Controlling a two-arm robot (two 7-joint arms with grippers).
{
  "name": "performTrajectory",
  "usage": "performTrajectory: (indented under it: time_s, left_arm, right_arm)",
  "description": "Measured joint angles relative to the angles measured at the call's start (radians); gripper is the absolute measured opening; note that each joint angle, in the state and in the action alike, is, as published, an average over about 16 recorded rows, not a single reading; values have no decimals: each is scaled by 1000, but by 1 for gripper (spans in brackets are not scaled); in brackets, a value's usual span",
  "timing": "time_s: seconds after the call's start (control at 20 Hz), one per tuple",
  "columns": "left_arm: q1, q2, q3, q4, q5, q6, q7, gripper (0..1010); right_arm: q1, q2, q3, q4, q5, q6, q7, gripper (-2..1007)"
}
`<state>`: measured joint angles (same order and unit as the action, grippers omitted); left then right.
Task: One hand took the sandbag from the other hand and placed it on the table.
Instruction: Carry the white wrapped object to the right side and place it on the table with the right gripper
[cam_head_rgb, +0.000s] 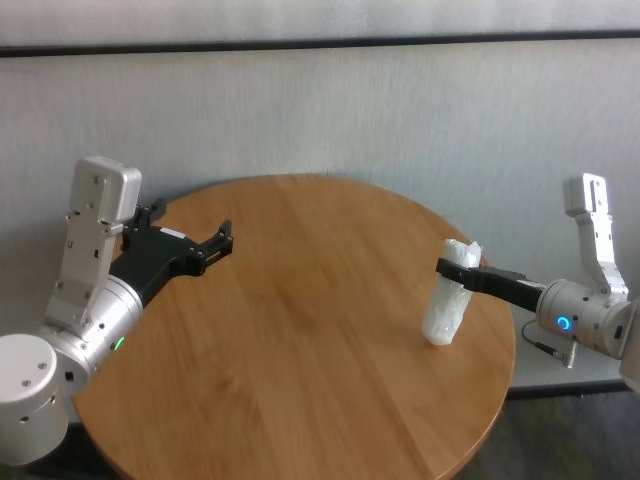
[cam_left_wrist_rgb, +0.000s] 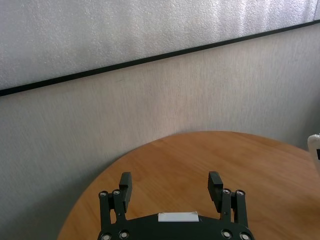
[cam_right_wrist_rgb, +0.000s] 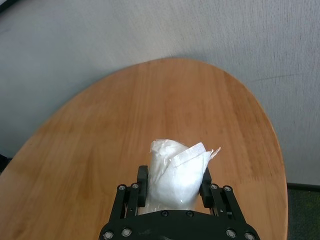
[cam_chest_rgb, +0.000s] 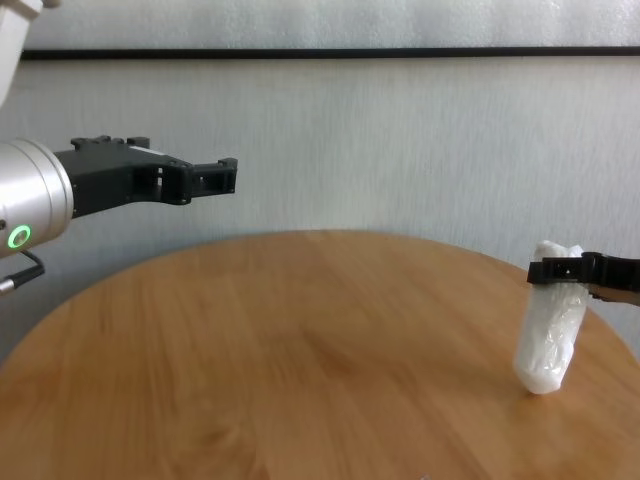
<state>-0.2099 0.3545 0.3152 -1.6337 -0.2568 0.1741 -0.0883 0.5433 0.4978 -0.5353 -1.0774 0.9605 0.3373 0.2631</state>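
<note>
The right hand (cam_right_wrist_rgb: 173, 186) grips the white sandbag (cam_right_wrist_rgb: 176, 176) between its two black fingers (cam_right_wrist_rgb: 142, 186), above the round wooden desk (cam_right_wrist_rgb: 100, 135).

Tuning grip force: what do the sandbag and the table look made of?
Sandbag, held upright in the right hand: looks like thin white plastic film, slightly glossy and crinkled, lumpy as if loosely filled.
Table: light brown wood or wood veneer, grain visible, smooth with a soft sheen; solid or laminate cannot be told.
</note>
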Motion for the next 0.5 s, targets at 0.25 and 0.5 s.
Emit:
performTrajectory:
  time_s: [0.25, 0.5]
  left_arm:
    - [0, 0, 0, 0, 0, 0, 0, 1001]
    - [0, 0, 0, 0, 0, 0, 0, 1001]
  right_arm:
    - [-2, 0, 2, -3, 3, -1, -3, 663]
    - [-4, 1, 3, -5, 5, -1, -5, 762]
